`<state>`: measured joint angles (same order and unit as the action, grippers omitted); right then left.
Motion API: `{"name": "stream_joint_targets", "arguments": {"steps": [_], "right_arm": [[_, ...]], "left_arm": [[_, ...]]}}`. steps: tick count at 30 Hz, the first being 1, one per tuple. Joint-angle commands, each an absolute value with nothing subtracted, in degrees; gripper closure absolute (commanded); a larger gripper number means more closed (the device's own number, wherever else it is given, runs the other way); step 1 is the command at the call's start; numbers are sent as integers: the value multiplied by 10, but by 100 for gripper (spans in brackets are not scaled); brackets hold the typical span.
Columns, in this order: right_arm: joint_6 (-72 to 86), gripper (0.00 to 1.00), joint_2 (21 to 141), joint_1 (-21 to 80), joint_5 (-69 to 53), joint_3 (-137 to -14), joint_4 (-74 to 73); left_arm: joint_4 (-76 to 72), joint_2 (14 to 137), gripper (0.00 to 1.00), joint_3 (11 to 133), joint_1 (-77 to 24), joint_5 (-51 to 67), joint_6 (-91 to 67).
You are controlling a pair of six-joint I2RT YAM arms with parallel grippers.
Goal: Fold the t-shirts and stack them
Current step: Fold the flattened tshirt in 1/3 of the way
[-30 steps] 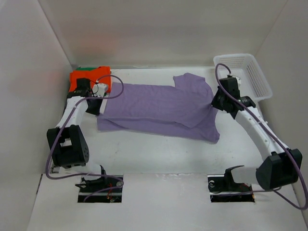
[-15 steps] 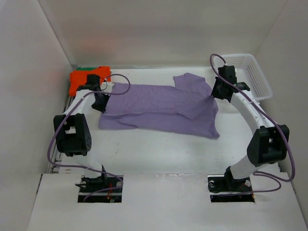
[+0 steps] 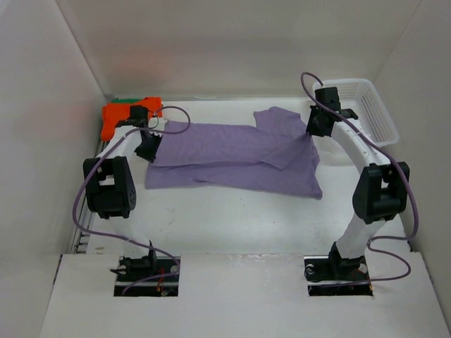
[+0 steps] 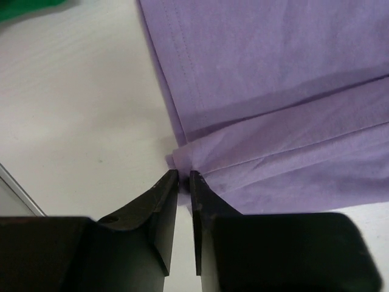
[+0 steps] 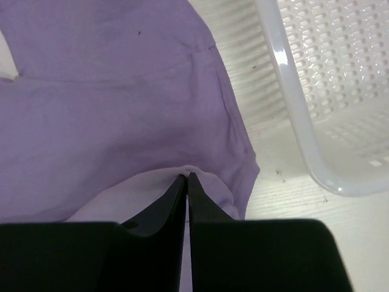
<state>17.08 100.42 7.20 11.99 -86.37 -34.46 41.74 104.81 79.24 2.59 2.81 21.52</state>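
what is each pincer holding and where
Right pincer pinches the purple shirt at its folded right edge. Left pincer, slightly parted at the shirt's left corner, seems to grip nothing.

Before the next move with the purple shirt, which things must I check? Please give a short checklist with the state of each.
1. Right gripper shut on the purple shirt: ok.
2. Left gripper holding the shirt corner: cannot tell. Its jaws stand a slit apart, with the corner at their tips.
3. Fold lies flat: not ok. The layers lie askew near the right gripper.
4. Basket apart from the shirt: ok, bare table between them.
5. Green shirt apart from the purple one: ok.
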Motion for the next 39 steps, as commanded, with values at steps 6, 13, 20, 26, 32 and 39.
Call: {"name": "stream_joint_targets", "arguments": {"steps": [6,13,20,26,32,39], "right_arm": [[158,59,1024,88,137,-954,-353],[228,48,867,139,135,-790,-365],[345,35,759,146,124,-541,-332],[366,29,763,87,86,-450,-267],[396,47,797,39,32,-404,-205],[398,100,743,0,34,-375,-212]], "left_arm": [[385,1047,62,863,66,5,181],[431,919,50,716,80,43,208],[409,937,47,629,56,61,178],[392,994,46,658,52,81,155],[390,1041,65,664,46,118,148],[386,1023,100,643,74,134,159]]}}
